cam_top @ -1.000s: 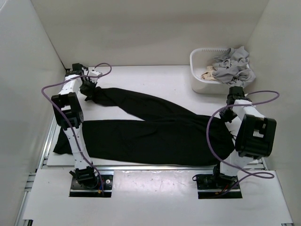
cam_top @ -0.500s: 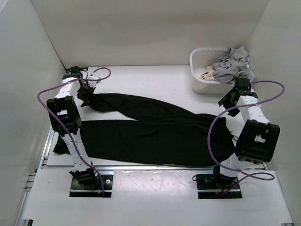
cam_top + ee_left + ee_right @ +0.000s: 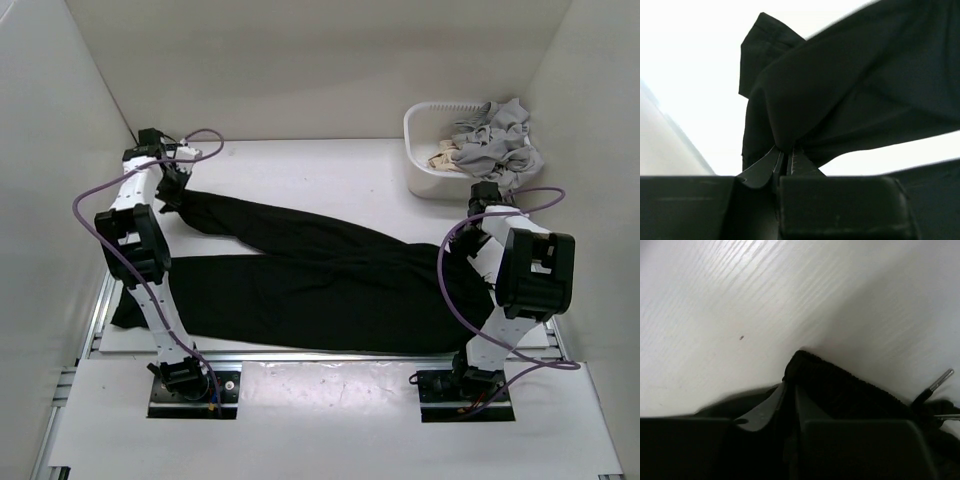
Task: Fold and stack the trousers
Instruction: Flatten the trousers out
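Note:
The black trousers [image 3: 330,275] lie spread across the white table, waist at the right and both legs running left. My left gripper [image 3: 168,190] is at the far left, shut on the hem end of the far leg; in the left wrist view the fingertips [image 3: 785,156] pinch bunched black fabric [image 3: 855,85]. My right gripper [image 3: 481,222] is at the waist's far right corner. In the right wrist view it [image 3: 790,386] is shut on the ribbed waistband edge [image 3: 840,385], held just above the table.
A white basket [image 3: 420,170] stands at the back right, holding light grey garments [image 3: 495,135] and a beige cloth [image 3: 441,157]. White walls enclose the table on the left, back and right. Purple cables loop from both arms.
My left gripper has moved up and slightly to the left with the far leg's hem. My right wrist rose toward the basket, then came back left over the waist corner.

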`<control>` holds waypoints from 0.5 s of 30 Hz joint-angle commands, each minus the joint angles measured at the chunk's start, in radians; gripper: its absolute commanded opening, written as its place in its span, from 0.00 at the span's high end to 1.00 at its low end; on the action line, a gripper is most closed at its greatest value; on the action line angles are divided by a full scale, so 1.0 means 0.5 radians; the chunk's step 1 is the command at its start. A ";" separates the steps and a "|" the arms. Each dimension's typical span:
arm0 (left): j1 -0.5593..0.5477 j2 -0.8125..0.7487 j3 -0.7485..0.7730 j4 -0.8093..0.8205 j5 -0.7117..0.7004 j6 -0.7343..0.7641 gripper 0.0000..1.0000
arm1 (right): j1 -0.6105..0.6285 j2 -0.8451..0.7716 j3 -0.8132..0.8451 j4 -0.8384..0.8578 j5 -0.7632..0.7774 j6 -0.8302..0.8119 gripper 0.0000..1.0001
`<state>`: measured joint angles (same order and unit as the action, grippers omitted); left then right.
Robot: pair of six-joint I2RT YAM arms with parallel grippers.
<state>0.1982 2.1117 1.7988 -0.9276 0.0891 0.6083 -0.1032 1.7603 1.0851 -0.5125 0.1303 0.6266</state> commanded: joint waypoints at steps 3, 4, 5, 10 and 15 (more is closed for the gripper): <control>0.024 -0.039 0.311 -0.007 -0.006 -0.075 0.86 | -0.024 0.008 0.023 -0.049 0.156 0.026 1.00; 0.024 -0.060 0.347 -0.007 -0.006 -0.075 0.86 | -0.051 -0.059 0.023 -0.049 0.175 0.026 1.00; 0.024 -0.078 0.427 -0.007 -0.006 -0.093 0.86 | -0.051 -0.112 0.023 -0.028 0.196 0.026 1.00; 0.045 -0.345 0.452 -0.007 0.101 -0.069 0.86 | -0.051 -0.636 -0.127 -0.006 0.365 0.072 1.00; 0.082 -0.667 -0.292 0.103 0.006 0.011 0.86 | -0.051 -1.210 -0.565 -0.030 0.436 0.222 1.00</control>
<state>0.2203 1.8854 1.7912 -0.8822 0.1108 0.5896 -0.1242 1.2537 0.8997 -0.4965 0.2817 0.6838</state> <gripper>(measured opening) 0.153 0.007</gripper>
